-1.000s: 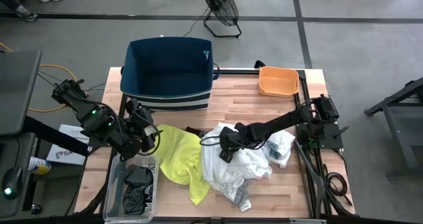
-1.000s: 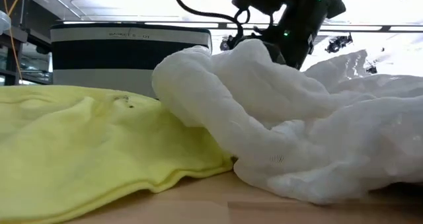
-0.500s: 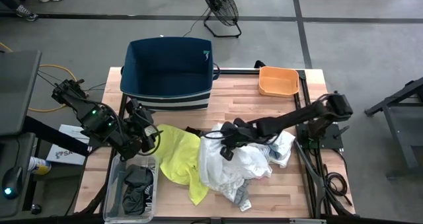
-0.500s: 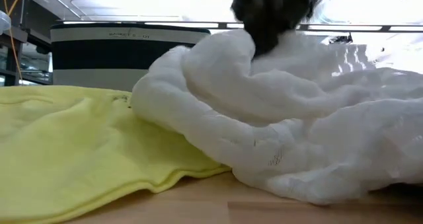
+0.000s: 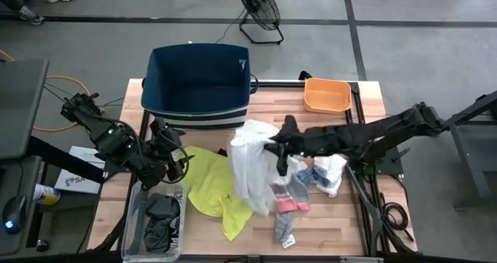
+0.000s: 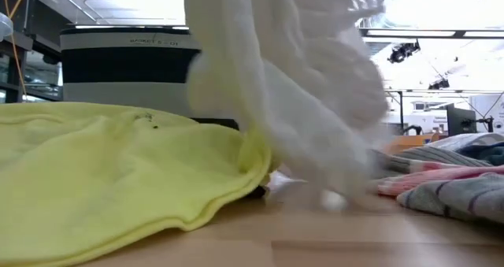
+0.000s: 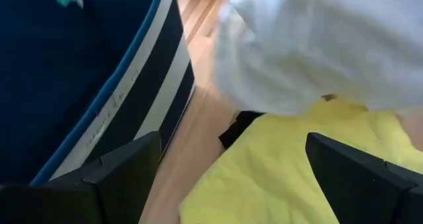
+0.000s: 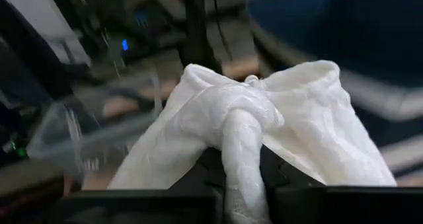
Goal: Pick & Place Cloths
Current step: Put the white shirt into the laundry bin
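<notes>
White fabric was what it all hung on: the large white garment (image 5: 252,166) was pinched tight in the right gripper (image 5: 278,148) and hoisted over mid-table, its tail draped onto the neon-yellow garment (image 5: 208,187). For a clean drop, more height should probably be gained so the hem clears the dark-blue bin (image 5: 198,81) wall just behind. The left gripper (image 5: 172,164) was parked wide open beside the yellow piece. Grey socks (image 5: 293,193) were left lying underneath.
</notes>
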Motion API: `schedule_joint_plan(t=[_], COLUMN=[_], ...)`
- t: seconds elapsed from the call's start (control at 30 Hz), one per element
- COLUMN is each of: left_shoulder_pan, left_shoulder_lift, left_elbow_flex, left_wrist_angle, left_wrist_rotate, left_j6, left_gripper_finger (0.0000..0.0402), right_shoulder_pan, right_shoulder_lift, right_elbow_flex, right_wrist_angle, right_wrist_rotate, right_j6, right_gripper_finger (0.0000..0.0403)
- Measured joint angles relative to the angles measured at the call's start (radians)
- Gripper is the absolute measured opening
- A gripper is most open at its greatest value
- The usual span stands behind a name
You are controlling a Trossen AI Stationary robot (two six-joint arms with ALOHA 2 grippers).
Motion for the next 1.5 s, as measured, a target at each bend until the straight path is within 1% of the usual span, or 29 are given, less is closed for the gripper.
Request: schedule_joint_plan(t=[0.17, 0.27, 0.37, 0.43, 0.6, 0.73, 0.83, 0.9, 1.0, 1.17, 1.27, 1.3, 1.4, 1.5], left_shoulder_pan=[0.0, 0.0, 0.001, 0.001, 0.001, 0.003, 0.043, 0.083, 0.169, 0.315, 0.372, 0.391, 0.426, 0.462], left_shoulder_lift=[0.0, 0.0, 0.0, 0.0, 0.003, 0.02, 0.044, 0.058, 0.068, 0.091, 0.112, 0.118, 0.162, 0.215], left_elbow_flex=[0.0, 0.0, 0.0, 0.0, 0.0, 0.0, 0.0, 0.0, 0.0, 0.0, 0.002, 0.002, 0.0, 0.0], left_wrist_angle=[0.067, 0.121, 0.2, 0.263, 0.438, 0.527, 0.606, 0.652, 0.731, 0.868, 0.972, 0.995, 1.064, 1.147], left_wrist_rotate=[-0.02, -0.057, -0.102, -0.128, -0.169, -0.171, -0.167, -0.146, -0.052, 0.14, 0.274, 0.301, 0.343, 0.346], left_j6=[0.067, 0.12, 0.208, 0.279, 0.493, 0.686, 0.772, 0.807, 0.822, 0.824, 0.835, 0.846, 0.867, 0.898], left_gripper_finger=[0.037, 0.037, 0.037, 0.037, 0.037, 0.037, 0.037, 0.037, 0.037, 0.037, 0.037, 0.037, 0.037, 0.037], right_shoulder_pan=[-0.003, -0.002, -0.002, -0.002, -0.002, -0.002, -0.002, -0.002, -0.002, -0.002, -0.003, -0.005, -0.015, -0.022], right_shoulder_lift=[-0.078, -0.115, -0.144, -0.158, -0.168, -0.167, -0.167, -0.167, -0.167, -0.161, -0.161, -0.16, -0.15, -0.134], right_elbow_flex=[0.001, 0.001, 0.001, 0.001, 0.001, 0.001, 0.001, 0.001, 0.001, 0.001, 0.001, 0.001, 0.001, 0.001], right_wrist_angle=[0.067, 0.081, 0.113, 0.144, 0.215, 0.264, 0.303, 0.326, 0.357, 0.379, 0.397, 0.411, 0.457, 0.502], right_wrist_rotate=[0.001, 0.0, 0.001, 0.009, 0.097, 0.102, 0.102, 0.102, 0.123, 0.307, 0.401, 0.429, 0.453, 0.421], right_j6=[-0.1, -0.141, -0.186, -0.213, -0.294, -0.343, -0.373, -0.391, -0.422, -0.489, -0.51, -0.521, -0.551, -0.563], right_gripper_finger=[0.0015, 0.0015, 0.0015, 0.0015, 0.0015, 0.0015, 0.0015, 0.0015, 0.0015, 0.0015, 0.0015, 0.0015, 0.0015, 0.0015])
